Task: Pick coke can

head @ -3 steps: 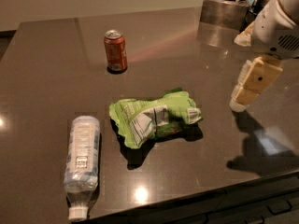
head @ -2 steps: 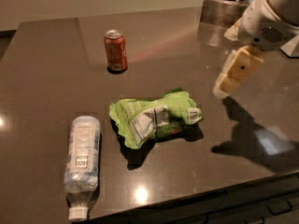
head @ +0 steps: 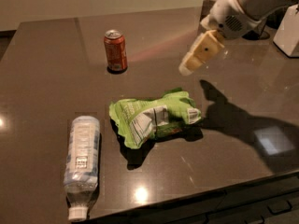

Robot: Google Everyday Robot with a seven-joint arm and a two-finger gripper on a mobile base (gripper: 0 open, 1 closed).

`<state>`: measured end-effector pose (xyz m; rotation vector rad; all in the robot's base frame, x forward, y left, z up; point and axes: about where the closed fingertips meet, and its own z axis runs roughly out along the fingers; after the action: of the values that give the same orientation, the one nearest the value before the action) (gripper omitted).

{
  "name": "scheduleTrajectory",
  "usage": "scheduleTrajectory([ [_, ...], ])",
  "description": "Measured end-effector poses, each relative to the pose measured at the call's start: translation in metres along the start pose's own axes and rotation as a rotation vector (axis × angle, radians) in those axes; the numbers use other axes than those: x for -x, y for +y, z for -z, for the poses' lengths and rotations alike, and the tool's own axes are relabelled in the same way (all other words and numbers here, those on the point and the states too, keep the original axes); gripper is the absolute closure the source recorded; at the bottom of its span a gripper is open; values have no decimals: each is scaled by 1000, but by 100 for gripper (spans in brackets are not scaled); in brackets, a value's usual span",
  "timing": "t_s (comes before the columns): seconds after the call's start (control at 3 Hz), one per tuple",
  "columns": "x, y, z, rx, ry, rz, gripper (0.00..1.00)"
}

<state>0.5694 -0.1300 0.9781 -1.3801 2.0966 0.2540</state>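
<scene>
Tool [head: 187, 68], arm [head: 254, 1] cropped, hangs apparently clear right of coke can [head: 115, 50].

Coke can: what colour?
The coke can is orange-red with silver top, camera view; the gripper hovers right of it.

**A:** What lies on the dark table [head: 46, 78]?

**B:** A crumpled green snack bag [head: 156, 118] sits near the middle. At eight o'clock from it, a clear water bottle [head: 83, 160] lies on its side, white cap [head: 77, 213] toward the near edge.

**A:** Farther back?

**B:** A white object [head: 288, 31] at two o'clock. The gripper [head: 187, 68] hangs at one o'clock.
</scene>
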Motion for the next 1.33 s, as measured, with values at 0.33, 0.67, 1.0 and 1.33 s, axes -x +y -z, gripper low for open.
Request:
scheduleTrajectory([
  [0.33,24,-13,-30,-9,-69,-37,0],
  [0.67,50,-24,-63,-6,-134,-72,0],
  [1.0,74,-31,-95,4,-186,-95,0],
  [1.33,103,-34,-134,22,-238,-106,0],
])
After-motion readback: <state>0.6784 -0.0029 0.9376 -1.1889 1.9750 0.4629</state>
